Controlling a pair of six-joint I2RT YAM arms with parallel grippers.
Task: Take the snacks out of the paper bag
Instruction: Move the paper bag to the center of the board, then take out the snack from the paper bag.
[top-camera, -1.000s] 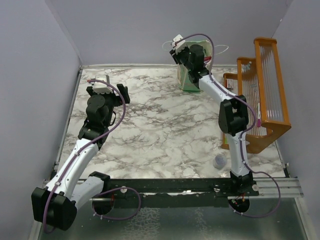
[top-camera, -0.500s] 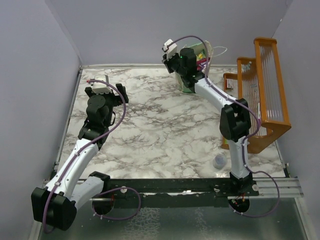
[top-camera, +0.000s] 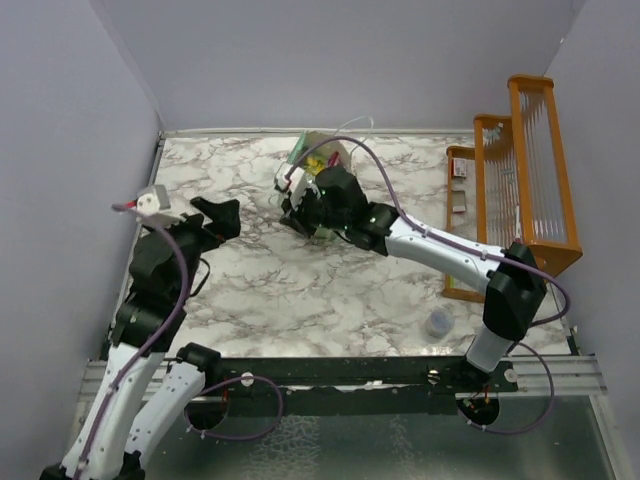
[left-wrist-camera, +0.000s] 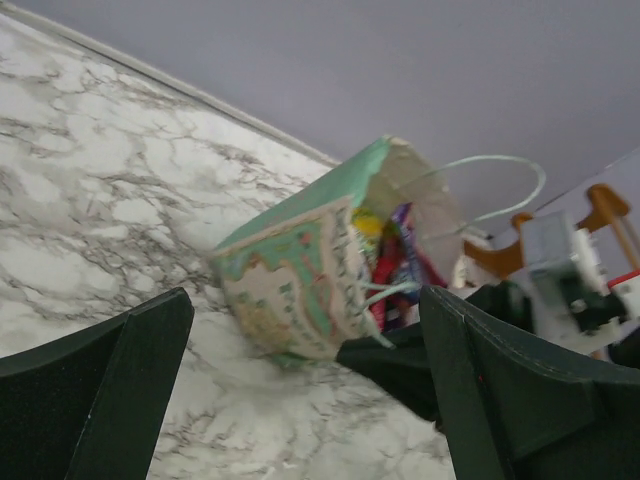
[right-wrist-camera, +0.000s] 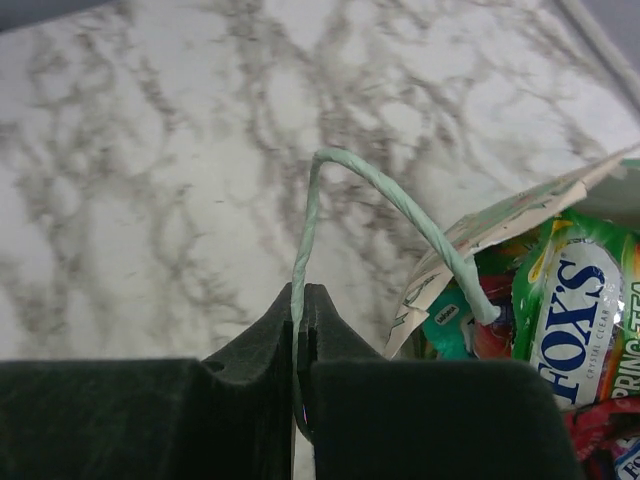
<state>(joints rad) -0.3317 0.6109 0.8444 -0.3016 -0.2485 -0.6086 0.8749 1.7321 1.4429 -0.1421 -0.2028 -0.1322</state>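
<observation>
Open marble table (top-camera: 260, 290) lies to the left of and nearer than the paper bag (left-wrist-camera: 300, 270). The rear wall (top-camera: 330, 70) is close behind the bag, and the orange rack (top-camera: 530, 170) stands well apart at the right. The bag leans with its base to the left and its mouth up toward the right tool (right-wrist-camera: 300, 325), with snacks (right-wrist-camera: 575, 300) showing inside. That tool is pinched closed on a string handle (right-wrist-camera: 350, 175). The left tool (top-camera: 218, 216) gapes wide and empty, facing the bag from a distance.

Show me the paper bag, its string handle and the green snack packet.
paper bag (left-wrist-camera: 290, 275), left wrist view, printed front panel.
string handle (right-wrist-camera: 390, 192), right wrist view, upper curve of loop.
green snack packet (right-wrist-camera: 575, 310), right wrist view, white label.
</observation>
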